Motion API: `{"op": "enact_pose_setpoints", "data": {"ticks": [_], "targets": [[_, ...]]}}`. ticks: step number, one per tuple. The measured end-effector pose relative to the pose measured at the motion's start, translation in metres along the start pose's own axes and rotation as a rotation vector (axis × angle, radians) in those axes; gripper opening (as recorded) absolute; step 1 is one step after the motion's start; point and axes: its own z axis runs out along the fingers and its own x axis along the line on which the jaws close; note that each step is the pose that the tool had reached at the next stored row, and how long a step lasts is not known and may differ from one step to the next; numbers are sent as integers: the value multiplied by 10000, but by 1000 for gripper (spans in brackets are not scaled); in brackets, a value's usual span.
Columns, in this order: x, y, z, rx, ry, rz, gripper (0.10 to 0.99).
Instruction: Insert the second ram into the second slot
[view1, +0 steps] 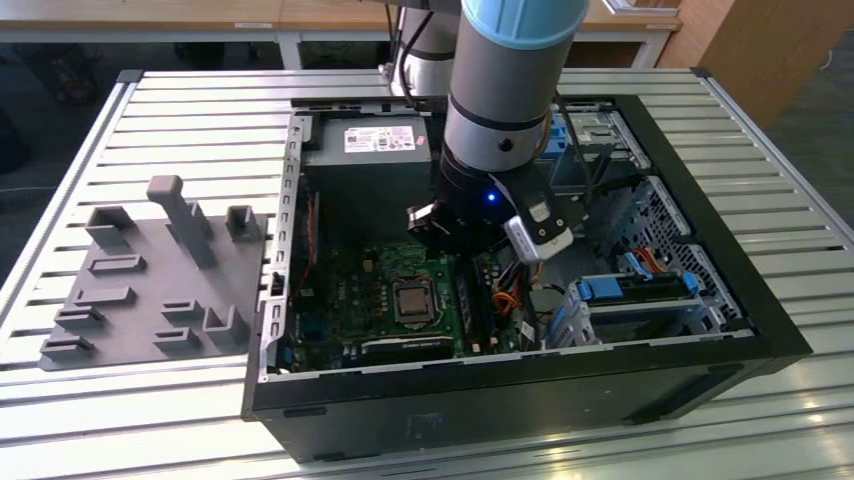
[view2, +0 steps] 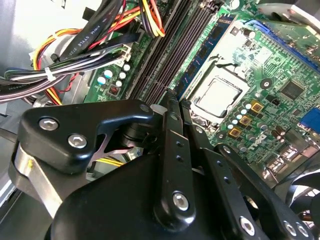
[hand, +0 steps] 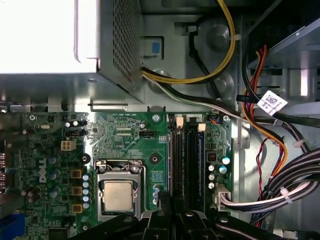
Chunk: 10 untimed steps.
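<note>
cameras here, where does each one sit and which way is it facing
Exterior view: off the arm, above, looking down into the open computer case; the arm and its wrist show.
First wrist view: on the arm, looking down at the motherboard; the gripper shows.
Second wrist view: on the arm, slanting across the gripper toward the memory slots.
Both wrist views share the processor socket.

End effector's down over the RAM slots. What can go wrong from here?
1. Snag: the cables run right beside the slots, so the end effector could catch a wire.
2. Misalignment: the slots are narrow and close together; a small offset might press on the wrong one.
3. The CPU sits next to the slots; sideways drift could hit it.
</note>
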Motion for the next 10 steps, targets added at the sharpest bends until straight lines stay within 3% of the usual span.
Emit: {"op": "enact_pose_setpoints", "data": {"ticks": [10], "targets": [[-42,-41,11,0,33,-2,137]]}}
